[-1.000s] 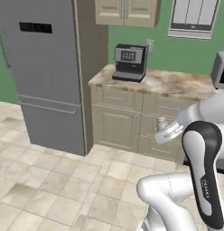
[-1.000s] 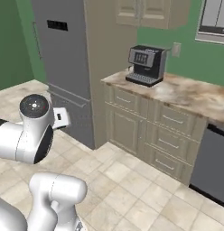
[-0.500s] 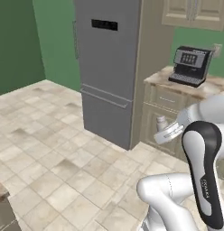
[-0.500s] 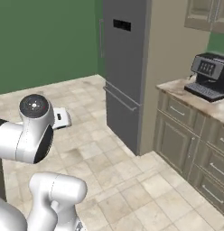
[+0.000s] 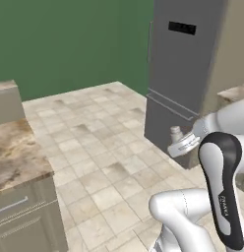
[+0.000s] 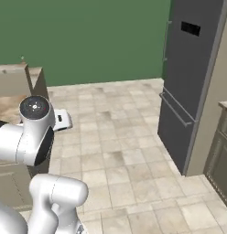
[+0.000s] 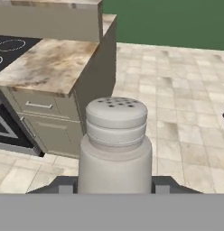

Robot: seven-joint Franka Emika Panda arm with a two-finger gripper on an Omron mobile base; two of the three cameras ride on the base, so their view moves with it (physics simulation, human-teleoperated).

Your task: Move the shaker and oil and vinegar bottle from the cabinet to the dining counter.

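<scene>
The shaker [image 7: 114, 149], a pale grey cylinder with a holed, rounded cap, stands upright between my gripper's [image 7: 114, 186] dark fingers, which are shut on its lower body. In the left base view its cap [image 5: 176, 132] pokes up above the white hand beside the arm. A plain beige-sided block with a marbled top [image 7: 50, 20] rises behind a drawer-fronted worktop; I cannot tell whether it is the dining counter. A small tip, likely the top of the oil and vinegar bottle, shows above the block in the right base view; the cabinet is out of view.
A tall dark grey fridge [image 5: 193, 74] [image 6: 193, 68] stands to the right against a green wall. A marbled worktop with drawer fronts [image 5: 18, 157] [image 7: 46, 63] lies to the left, with a black cooktop [image 7: 10, 49] beside it. Beige tiled floor spreads between them.
The whole picture has swung as the base turned: the coffee machine and its worktop have left the views, the fridge has slid right, and the marbled worktop has come in at left. The grip on the shaker is unchanged.
</scene>
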